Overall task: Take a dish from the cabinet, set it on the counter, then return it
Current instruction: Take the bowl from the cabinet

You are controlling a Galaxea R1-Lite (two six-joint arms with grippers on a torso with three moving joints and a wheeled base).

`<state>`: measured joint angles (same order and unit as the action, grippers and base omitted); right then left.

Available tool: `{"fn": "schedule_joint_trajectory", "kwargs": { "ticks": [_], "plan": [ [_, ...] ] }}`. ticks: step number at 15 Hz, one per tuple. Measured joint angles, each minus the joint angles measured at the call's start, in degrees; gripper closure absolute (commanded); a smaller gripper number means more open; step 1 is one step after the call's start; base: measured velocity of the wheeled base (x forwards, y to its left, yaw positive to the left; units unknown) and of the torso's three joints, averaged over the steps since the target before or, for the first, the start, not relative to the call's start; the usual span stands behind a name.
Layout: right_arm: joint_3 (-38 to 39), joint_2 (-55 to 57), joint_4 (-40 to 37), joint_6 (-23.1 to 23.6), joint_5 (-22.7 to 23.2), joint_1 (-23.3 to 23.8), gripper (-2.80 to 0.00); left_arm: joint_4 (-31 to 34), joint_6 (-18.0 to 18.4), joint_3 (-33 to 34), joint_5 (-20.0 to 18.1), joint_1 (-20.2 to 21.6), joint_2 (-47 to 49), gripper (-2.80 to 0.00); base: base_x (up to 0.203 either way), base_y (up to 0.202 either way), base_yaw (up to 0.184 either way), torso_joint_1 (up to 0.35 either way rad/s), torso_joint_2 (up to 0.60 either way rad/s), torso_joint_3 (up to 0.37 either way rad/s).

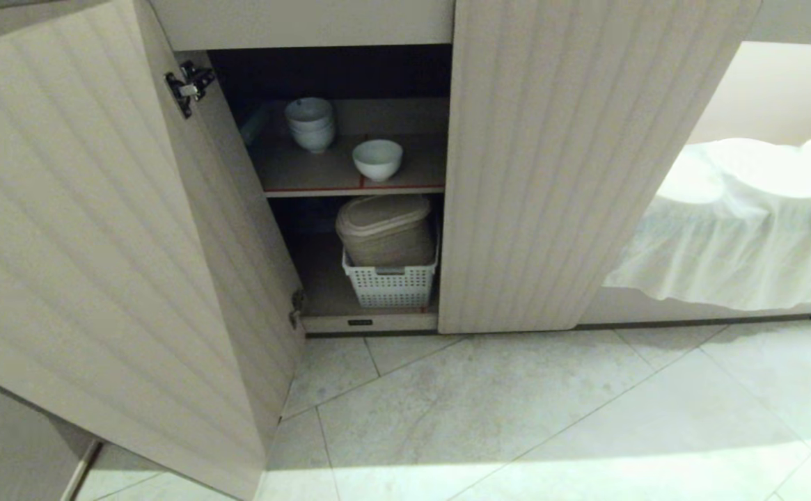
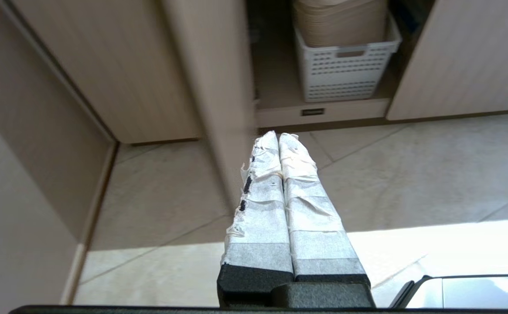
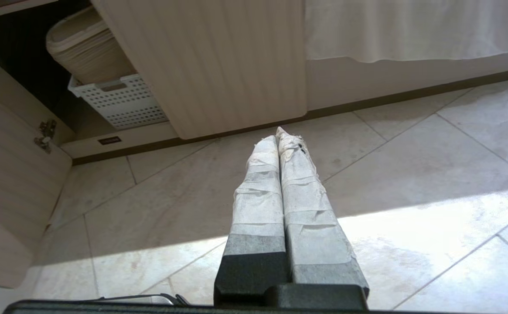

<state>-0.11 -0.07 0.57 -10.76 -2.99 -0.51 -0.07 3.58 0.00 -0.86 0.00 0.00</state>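
Note:
The cabinet (image 1: 572, 167) stands in front of me with its left ribbed door (image 1: 99, 243) swung wide. On the upper, red-edged shelf (image 1: 321, 186) sits a single white dish (image 1: 377, 159); a stack of similar white bowls (image 1: 311, 124) stands behind it to the left. Neither arm shows in the head view. My left gripper (image 2: 278, 137) hangs shut and empty over the floor tiles, near the open door's edge. My right gripper (image 3: 277, 138) is likewise shut and empty, low over the floor in front of the closed right door (image 3: 219, 65). The counter is out of view.
On the bottom shelf a white perforated basket (image 1: 391, 284) holds a beige lidded container (image 1: 386, 229). White cloth (image 1: 746, 223) drapes over something to the right of the cabinet. Pale floor tiles (image 1: 516, 417) spread out before the cabinet.

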Motion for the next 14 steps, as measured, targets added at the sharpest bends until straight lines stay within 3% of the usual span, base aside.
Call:
{"fn": "schedule_joint_trajectory", "kwargs": {
  "ticks": [11,14],
  "plan": [
    [0.01,0.0,0.02,0.04,0.02,0.0,0.0,-0.02,-0.08,0.0,0.01,0.0,0.0,0.0,0.0,-0.192,0.0,0.002,0.0,0.003],
    [0.01,0.0,0.03,0.04,0.0,0.0,0.0,0.0,-0.45,0.0,0.13,0.0,0.0,0.0,0.0,-0.062,0.0,0.001,0.0,0.003]
  ]
}}
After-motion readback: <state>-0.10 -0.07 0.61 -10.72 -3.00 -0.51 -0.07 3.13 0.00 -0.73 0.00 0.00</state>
